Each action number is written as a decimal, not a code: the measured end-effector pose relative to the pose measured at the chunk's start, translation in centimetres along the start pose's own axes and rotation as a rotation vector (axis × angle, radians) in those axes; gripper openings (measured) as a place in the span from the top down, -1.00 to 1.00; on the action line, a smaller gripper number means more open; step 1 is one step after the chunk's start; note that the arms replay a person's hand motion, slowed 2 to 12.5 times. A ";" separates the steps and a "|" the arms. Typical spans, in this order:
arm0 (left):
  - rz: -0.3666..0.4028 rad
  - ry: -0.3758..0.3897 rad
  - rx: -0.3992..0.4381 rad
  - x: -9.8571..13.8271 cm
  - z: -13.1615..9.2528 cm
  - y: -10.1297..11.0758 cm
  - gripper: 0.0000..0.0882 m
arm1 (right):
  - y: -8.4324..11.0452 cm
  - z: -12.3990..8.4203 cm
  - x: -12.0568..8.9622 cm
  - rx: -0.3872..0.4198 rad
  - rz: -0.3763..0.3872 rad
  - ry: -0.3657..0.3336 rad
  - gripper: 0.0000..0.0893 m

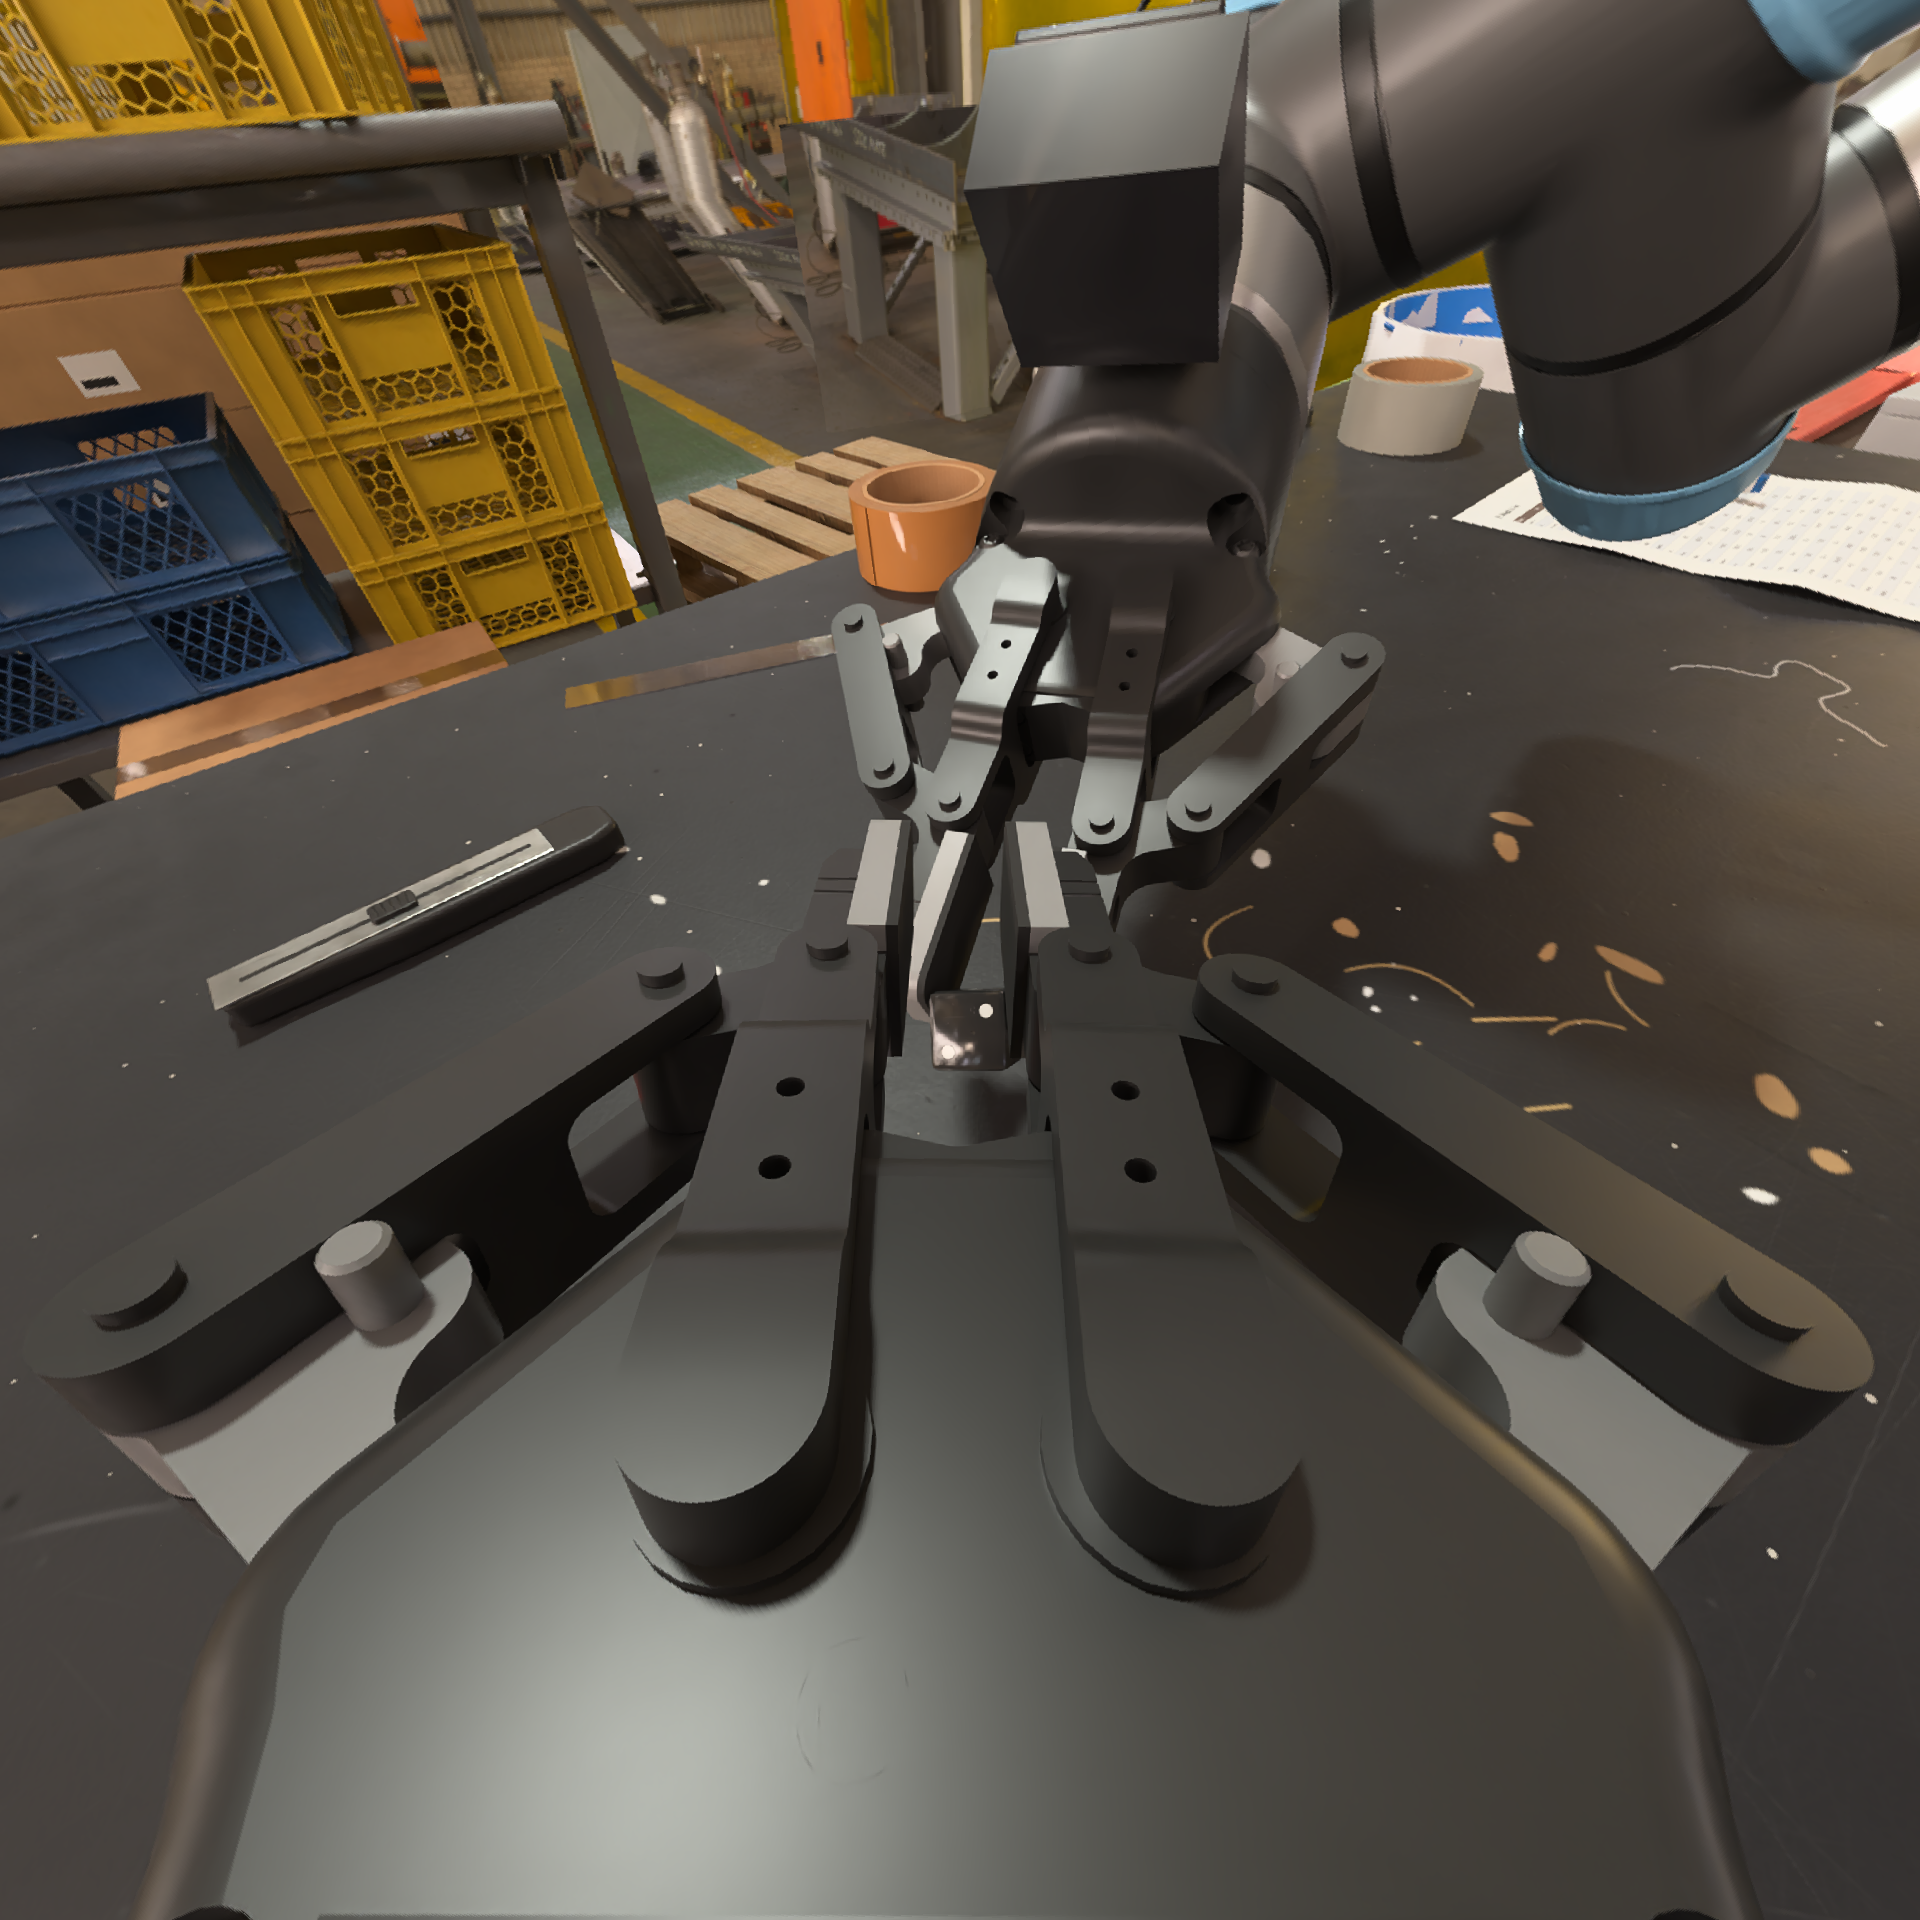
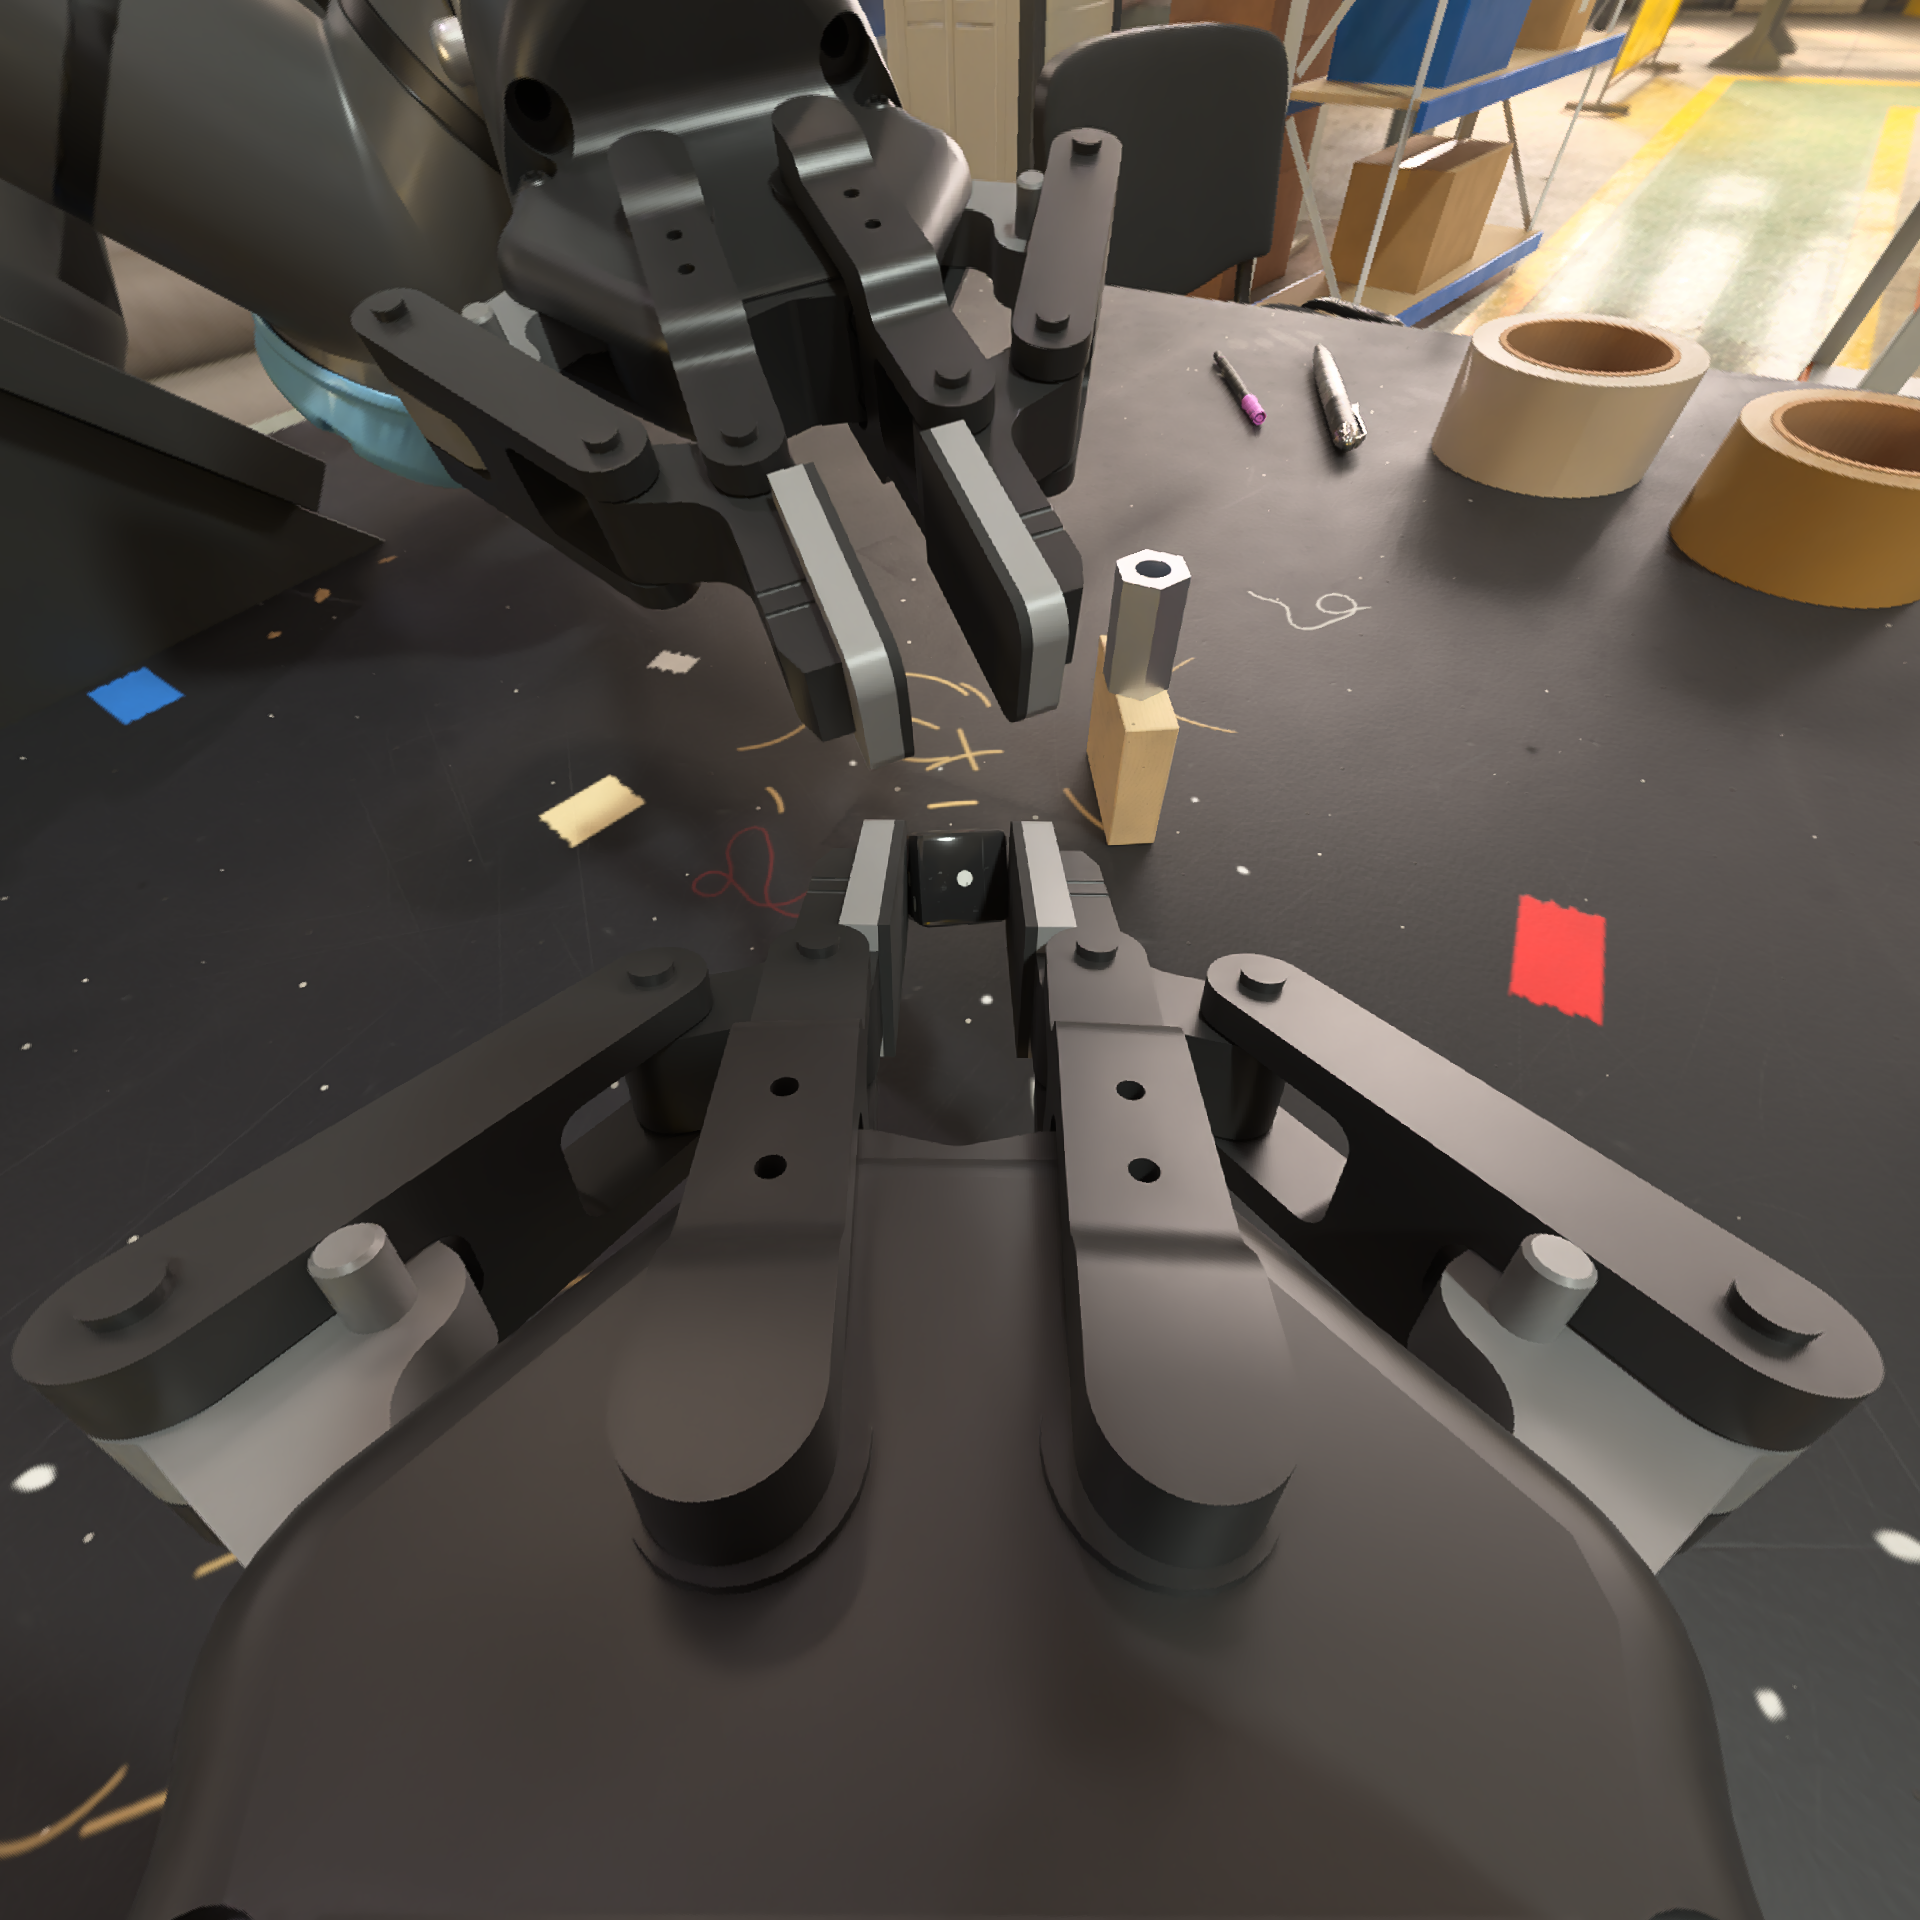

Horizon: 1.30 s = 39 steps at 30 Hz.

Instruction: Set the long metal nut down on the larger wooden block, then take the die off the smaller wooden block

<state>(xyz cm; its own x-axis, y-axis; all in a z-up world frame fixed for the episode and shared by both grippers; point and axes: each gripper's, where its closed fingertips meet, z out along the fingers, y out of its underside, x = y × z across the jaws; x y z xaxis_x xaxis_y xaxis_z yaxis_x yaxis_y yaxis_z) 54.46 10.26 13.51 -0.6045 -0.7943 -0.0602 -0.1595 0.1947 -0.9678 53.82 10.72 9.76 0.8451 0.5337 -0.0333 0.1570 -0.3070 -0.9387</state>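
The die (image 2: pixel 958 879), small, hard, glossy and likely light and slippery, sits clamped by its flat opposite faces in my right claw (image 2: pixel 956 883) above the desk (image 2: pixel 1455 1039), while my left claw (image 2: pixel 935 717) hangs released nearby and the nut (image 2: pixel 1146 623) stands upright on its block (image 2: pixel 1130 774); no writing is readable.

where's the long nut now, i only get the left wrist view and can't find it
Observer: The right wrist view shows it. The long metal nut stands upright on top of a wooden block, just right of the two grippers.
Operator: ok, and are my left jaws holding anything
Observer: No. The left gripper hangs open and empty. The die is clamped between the pads of the right gripper, clear of the table.
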 end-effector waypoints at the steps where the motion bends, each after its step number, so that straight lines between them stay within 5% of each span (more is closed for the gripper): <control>1: 0.001 0.000 -0.004 0.1 0.0 0.1 0.65 | 0.0 0.1 0.0 -0.004 -0.004 0.001 0.61; 12: 0.024 -0.016 -0.004 0.1 -1.2 0.0 0.63 | -0.6 1.2 0.0 -0.016 -0.033 0.016 0.61; 16: 0.029 -0.045 0.028 -0.2 -2.6 -0.8 0.45 | -1.0 1.7 0.3 -0.015 -0.039 0.033 0.61; 27: 0.005 -0.212 0.042 -2.4 -7.6 0.2 0.21 | -1.9 3.9 1.0 -0.030 -0.046 0.050 0.61; 39: -0.077 -0.409 0.029 -5.3 -11.6 3.9 -0.16 | -2.6 6.7 1.5 -0.038 -0.052 0.044 0.61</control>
<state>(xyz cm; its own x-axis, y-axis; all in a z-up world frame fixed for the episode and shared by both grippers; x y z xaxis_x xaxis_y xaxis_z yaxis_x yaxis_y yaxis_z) 48.04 21.92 12.93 -0.2306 -0.9703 -0.0736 -0.1666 0.1139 -0.9794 51.23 17.63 9.83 0.8567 0.5148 0.0311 0.2196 -0.3096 -0.9252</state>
